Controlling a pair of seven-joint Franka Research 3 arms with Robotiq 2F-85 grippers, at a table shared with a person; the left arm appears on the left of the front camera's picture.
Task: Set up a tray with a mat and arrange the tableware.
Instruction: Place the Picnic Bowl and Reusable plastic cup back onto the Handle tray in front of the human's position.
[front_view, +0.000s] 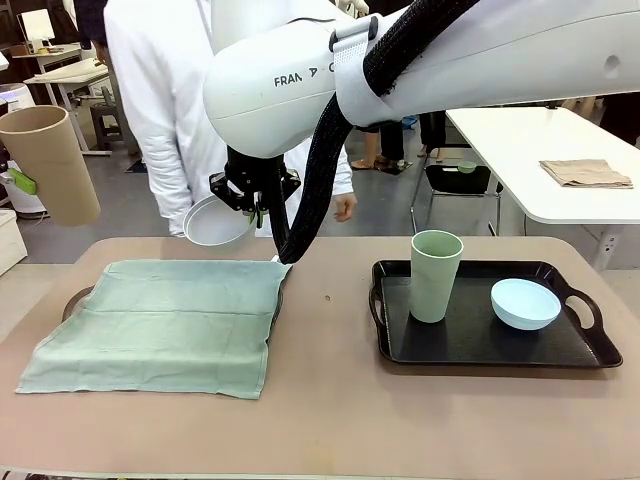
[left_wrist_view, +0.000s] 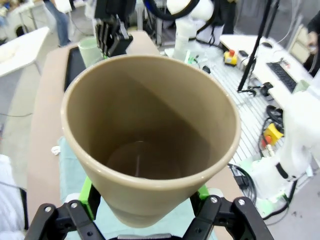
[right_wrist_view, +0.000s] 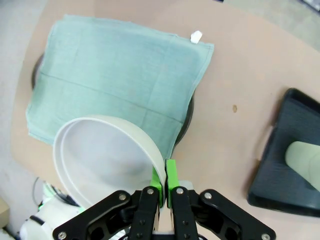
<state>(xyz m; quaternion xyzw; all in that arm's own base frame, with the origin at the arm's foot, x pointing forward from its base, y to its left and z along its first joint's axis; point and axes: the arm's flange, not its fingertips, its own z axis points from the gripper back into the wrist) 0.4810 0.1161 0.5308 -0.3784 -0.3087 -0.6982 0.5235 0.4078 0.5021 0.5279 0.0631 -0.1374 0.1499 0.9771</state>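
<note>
The white bowl (front_view: 213, 224) hangs in the air, pinched at its rim by the right claw (front_view: 256, 200). In the right wrist view the two green pads (right_wrist_view: 171, 175) are pressed together on the thin wall of the bowl (right_wrist_view: 100, 155), so this claw is clenched on it. The bowl sits to one side of the claw and is tilted, not level.

The green mat (front_view: 160, 320) lies directly below the claw and spreads from there away from the robot's side. It covers a tray (front_view: 72, 300) whose handle shows at the mat's left edge. I judge that the coming move is mostly downward and a little away from the robot, with the bowl turned level before release.

The left claw (left_wrist_view: 145, 196) grips the tan cup (left_wrist_view: 150, 135) from both sides around its middle. In the front view this cup (front_view: 48, 160) is high and beyond the left edge of the worktop (front_view: 330, 410), so the right claw is nearer to the mat.

Far to the other side of the right claw, a black tray (front_view: 480, 345) carries the green cup (front_view: 435, 275) and the pale blue bowl (front_view: 525, 303).
</note>
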